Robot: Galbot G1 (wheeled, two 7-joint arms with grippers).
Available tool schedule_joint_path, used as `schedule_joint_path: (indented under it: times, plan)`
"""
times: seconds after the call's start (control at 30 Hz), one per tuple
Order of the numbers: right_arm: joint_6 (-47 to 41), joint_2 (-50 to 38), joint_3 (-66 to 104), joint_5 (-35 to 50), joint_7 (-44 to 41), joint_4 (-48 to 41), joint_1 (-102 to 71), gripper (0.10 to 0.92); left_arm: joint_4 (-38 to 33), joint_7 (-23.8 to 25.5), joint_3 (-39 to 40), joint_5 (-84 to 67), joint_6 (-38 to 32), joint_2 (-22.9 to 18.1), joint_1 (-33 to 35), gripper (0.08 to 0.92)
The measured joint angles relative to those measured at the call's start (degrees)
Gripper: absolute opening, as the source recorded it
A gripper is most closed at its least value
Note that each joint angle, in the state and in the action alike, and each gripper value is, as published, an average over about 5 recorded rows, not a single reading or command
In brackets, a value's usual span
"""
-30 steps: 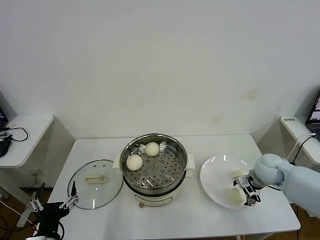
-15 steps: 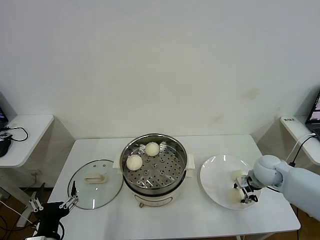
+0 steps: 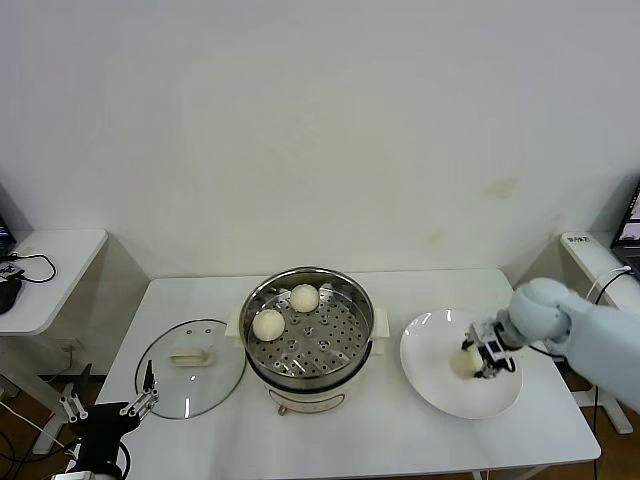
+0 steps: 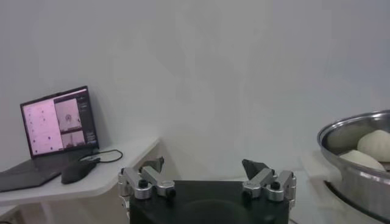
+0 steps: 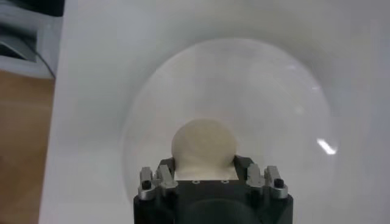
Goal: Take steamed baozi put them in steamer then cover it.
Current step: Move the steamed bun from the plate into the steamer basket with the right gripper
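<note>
Right gripper (image 3: 474, 362) is seen above the white plate (image 3: 430, 345), its fingers closed on 1 steamed baozi (image 3: 464, 363). The bun is pale cream, smooth and rounded, matte, with no markings. In the right wrist view the same baozi (image 5: 203, 146) is wedged between the jaws, its dome protruding beyond the gripper body, with the plate (image 5: 268, 91) spread beneath it. Whether the bun is lifted clear of the plate cannot be told.

2 further baozi are noted inside the steamer (image 3: 308, 375): 1 at the far rim (image 3: 305, 298), 1 toward the robot's left (image 3: 268, 324). They lie close together but apart, on the perforated steel floor. The basket is shiny, set on a white base with side handles.

The glass cover (image 3: 190, 380) lies flat on the table (image 3: 350, 445), left of the steamer, its cream handle (image 3: 188, 357) upward.

Left gripper (image 3: 140, 400) is parked well above the table's near left corner, fingers spread wide, nothing held.

No legible writing or brand is made out; a laptop (image 4: 52, 131) screen in the left wrist view is unreadable.
</note>
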Motion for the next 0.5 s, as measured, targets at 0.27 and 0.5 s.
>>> schedule_joint_path:
  times: [0.27, 0.5]
  plan:
    - [-1.3, 2.9, -2.8, 5.1, -0.6, -1.0, 11.8, 0.61, 0.1, 0.0, 0.2, -0.1, -0.1, 0.2, -0.5, 0.823]
    - [-3.0, 8.0, -6.9, 10.0, 0.4, -0.2, 22.1, 0.611, 0.1, 0.0, 0.3, 0.0, -0.2, 0.1, -0.5, 0.823]
